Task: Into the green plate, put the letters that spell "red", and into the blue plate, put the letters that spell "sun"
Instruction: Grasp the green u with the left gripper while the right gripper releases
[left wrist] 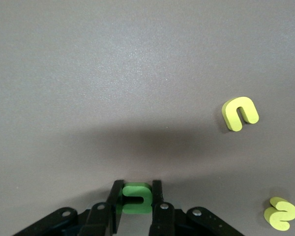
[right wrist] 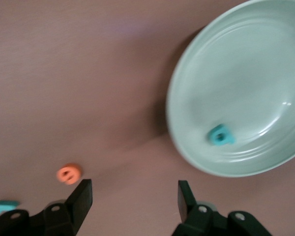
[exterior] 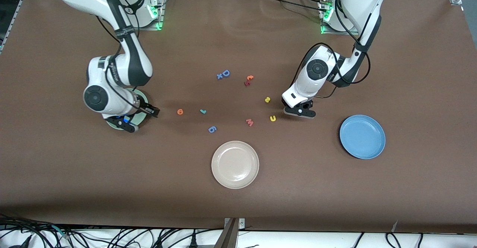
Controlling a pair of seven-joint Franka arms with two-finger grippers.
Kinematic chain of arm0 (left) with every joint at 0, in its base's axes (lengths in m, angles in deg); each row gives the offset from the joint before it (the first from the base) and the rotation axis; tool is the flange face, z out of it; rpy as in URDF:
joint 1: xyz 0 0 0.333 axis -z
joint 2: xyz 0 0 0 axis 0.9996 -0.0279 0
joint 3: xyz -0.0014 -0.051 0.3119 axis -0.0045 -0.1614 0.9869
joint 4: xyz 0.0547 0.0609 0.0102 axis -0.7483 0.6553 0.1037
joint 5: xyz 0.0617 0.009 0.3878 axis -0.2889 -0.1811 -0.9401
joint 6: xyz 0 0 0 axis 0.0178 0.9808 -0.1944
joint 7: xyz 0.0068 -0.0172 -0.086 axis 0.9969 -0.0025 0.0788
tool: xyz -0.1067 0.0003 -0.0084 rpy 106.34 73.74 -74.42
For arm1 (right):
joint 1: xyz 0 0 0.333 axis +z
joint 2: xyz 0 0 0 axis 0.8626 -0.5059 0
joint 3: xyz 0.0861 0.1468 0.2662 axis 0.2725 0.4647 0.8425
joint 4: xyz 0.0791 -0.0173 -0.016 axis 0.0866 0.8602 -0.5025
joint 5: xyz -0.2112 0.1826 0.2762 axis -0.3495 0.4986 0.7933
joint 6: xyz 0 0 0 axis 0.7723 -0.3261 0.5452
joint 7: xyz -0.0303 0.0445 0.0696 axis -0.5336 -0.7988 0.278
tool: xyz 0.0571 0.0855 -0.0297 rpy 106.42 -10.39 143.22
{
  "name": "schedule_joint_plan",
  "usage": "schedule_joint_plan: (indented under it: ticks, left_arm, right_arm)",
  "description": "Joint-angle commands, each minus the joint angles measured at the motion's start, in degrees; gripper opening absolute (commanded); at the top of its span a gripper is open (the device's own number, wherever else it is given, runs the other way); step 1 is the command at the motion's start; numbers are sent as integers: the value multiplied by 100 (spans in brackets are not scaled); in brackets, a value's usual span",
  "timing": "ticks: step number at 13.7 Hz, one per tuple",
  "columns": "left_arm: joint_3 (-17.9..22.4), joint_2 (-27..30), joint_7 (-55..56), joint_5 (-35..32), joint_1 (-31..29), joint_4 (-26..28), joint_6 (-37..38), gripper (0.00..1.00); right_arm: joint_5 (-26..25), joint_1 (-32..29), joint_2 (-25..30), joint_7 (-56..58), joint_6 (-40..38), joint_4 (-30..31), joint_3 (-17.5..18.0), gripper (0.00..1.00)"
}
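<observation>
My left gripper [left wrist: 135, 191] is shut on the dark green u/n letter [left wrist: 135, 197], low at the table [exterior: 300, 111]. Beside it lie the yellow u/n letter [exterior: 273, 118] [left wrist: 241, 113] and the yellow "s" [exterior: 267, 99] [left wrist: 280, 214]. The blue plate [exterior: 362, 136] stands toward the left arm's end, nothing in it. My right gripper [exterior: 138, 119] [right wrist: 134, 191] is open and holds nothing, by the edge of the green plate [exterior: 143, 99] [right wrist: 187, 123]. The teal "d" [right wrist: 221, 135] lies in that plate. The orange "e" [exterior: 180, 111] [right wrist: 69, 173] and teal "r" [exterior: 203, 111] [right wrist: 5, 207] lie on the table beside it.
A cream-beige plate [exterior: 235, 164] stands nearer the front camera, mid-table. A blue 6-shaped piece [exterior: 212, 129] and a pink m/w [exterior: 249, 122] lie between the letters and it. A blue capital D [exterior: 223, 74] and a red-orange pair [exterior: 248, 80] lie toward the bases.
</observation>
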Motion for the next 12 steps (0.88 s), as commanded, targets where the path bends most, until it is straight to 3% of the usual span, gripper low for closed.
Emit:
schedule_joint_plan:
  ticks: [1, 8, 12]
  left_arm:
    - [-11, 114, -149, -177, -194, 41, 6, 6]
    - [-11, 483, -1133, -177, -792, -652, 1446, 6]
    - [-11, 493, -2274, -177, -1450, -917, 1851, 6]
  right_arm:
    - [104, -3, -329, -516, 283, -250, 242, 79]
    - [148, 322, -804, -1212, 1110, -189, 437, 78]
    - [157, 349, -883, -1301, 1259, -119, 481, 77]
